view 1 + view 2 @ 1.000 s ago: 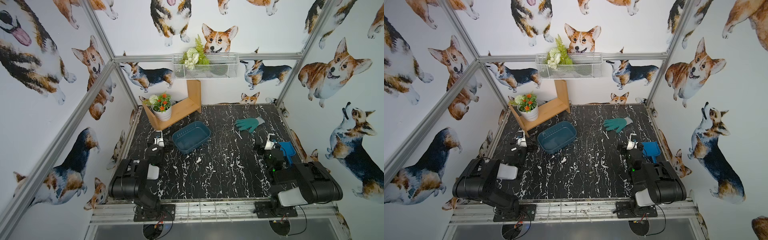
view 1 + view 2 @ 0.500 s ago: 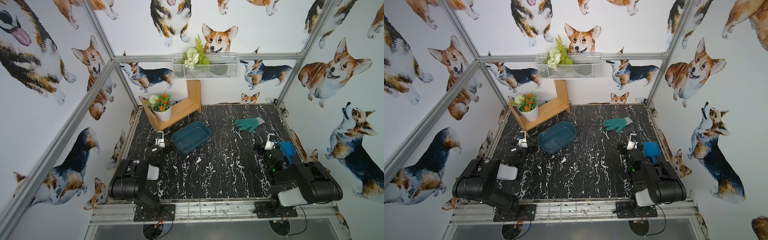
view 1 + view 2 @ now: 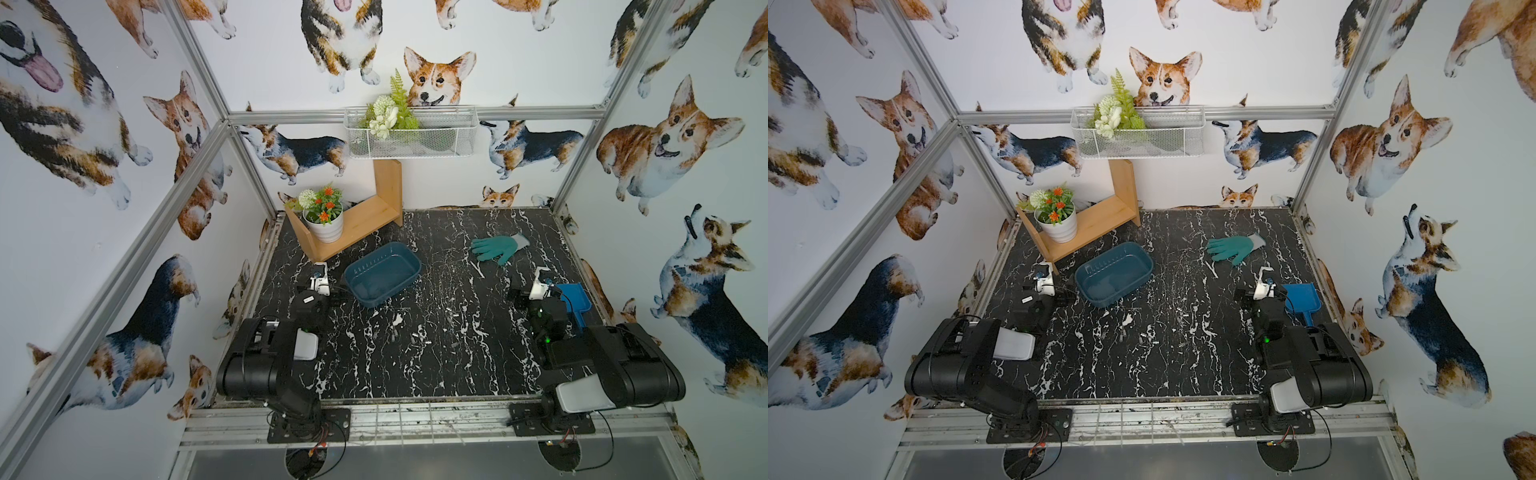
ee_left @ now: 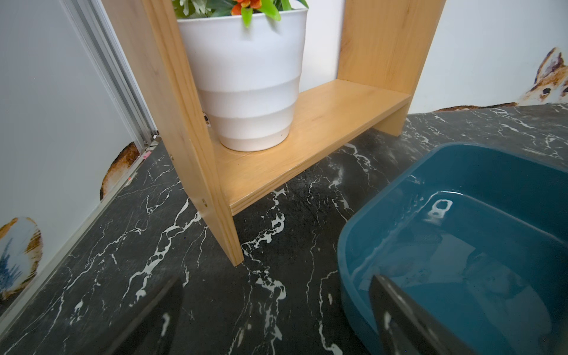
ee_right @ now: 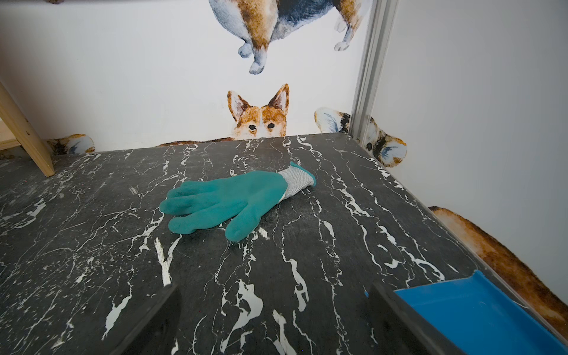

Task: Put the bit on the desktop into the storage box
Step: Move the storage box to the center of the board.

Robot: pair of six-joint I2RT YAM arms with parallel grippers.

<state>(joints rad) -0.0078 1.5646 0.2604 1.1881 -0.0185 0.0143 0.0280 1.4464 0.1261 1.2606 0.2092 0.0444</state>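
Bits (image 3: 415,336) lie scattered mid-desktop (image 3: 374,374), on the arms' side of the box (image 3: 382,274) and apart from it. Left gripper (image 4: 276,332) is spread wide and empty at the box's corner. Right gripper (image 5: 270,325) is likewise wide and empty beside the dustpan (image 5: 479,316), with the glove (image 5: 233,199) ahead.

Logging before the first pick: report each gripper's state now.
Left gripper: open, holding nothing.
Right gripper: open, holding nothing.

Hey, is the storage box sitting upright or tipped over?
Upright. The storage box rests flat on the desktop, open side up; both top views look down onto its inside floor.
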